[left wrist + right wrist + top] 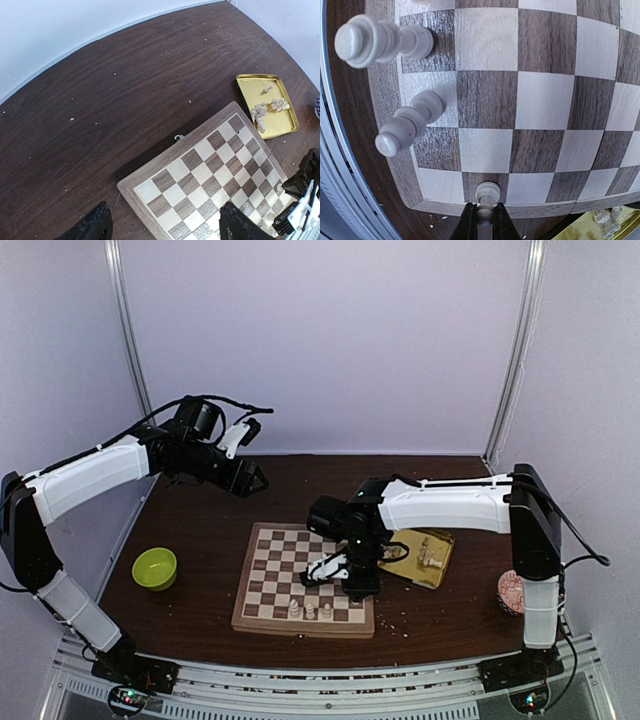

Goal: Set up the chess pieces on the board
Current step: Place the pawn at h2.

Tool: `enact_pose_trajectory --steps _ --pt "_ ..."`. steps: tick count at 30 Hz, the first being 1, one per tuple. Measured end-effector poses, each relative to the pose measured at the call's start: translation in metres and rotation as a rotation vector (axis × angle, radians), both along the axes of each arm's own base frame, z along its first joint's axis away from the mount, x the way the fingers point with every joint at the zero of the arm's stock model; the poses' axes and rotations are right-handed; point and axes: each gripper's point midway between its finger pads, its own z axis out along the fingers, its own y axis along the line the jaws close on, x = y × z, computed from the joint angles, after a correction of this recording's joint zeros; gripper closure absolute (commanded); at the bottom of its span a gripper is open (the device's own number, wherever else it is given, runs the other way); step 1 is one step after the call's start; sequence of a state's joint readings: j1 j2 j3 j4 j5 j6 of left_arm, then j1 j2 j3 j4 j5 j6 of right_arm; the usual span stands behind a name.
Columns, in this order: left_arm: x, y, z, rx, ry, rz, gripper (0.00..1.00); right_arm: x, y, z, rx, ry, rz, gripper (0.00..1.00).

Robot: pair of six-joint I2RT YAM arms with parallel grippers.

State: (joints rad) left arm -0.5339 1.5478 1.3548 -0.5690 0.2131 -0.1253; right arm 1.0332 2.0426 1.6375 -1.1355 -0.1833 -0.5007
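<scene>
With our right gripper (485, 220) clamped on a tiny cream-white pawn (486, 192), we should seat it upright, mid-square, on the checkered wooden chessboard (545, 100) beneath the fingertips (left gripper (165, 220) gapes empty).

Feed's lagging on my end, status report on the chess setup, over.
Left gripper open, empty, raised. Right gripper shut on a chess piece at the right edge of the board. Three pieces stand on the near row. Nothing blocking.

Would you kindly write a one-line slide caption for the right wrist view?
Right gripper jaws pinch a cream chess piece on the board's edge square, near two standing pieces.
</scene>
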Motion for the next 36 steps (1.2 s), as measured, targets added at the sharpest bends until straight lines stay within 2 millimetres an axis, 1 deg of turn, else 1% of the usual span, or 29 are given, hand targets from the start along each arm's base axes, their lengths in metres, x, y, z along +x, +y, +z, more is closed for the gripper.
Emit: enact_pose_trajectory --steps 11,17,29,31,32,34,36 --pt "0.0 0.0 0.0 0.0 0.0 0.0 0.25 -0.001 0.001 0.0 -0.002 0.005 0.002 0.91" --pt "0.0 0.0 0.0 0.0 0.0 0.0 0.25 -0.002 0.001 0.0 0.0 0.008 0.002 0.85" --pt "0.0 0.0 0.0 0.0 0.001 -0.001 0.25 -0.002 0.0 0.001 -0.003 0.01 0.001 0.81" --pt "0.0 0.0 0.0 0.0 0.001 -0.001 0.25 0.0 -0.003 0.006 0.003 0.012 -0.008 0.81" --pt "0.0 0.0 0.0 -0.001 0.001 -0.001 0.25 0.002 -0.005 0.011 0.017 0.012 -0.015 0.8" --pt "0.0 -0.001 0.0 -0.002 0.002 -0.003 0.25 0.009 -0.01 0.027 0.058 0.004 -0.041 0.8" --pt "-0.001 -0.001 0.0 -0.003 0.003 -0.004 0.25 0.023 -0.021 0.047 0.109 -0.012 -0.091 0.8"
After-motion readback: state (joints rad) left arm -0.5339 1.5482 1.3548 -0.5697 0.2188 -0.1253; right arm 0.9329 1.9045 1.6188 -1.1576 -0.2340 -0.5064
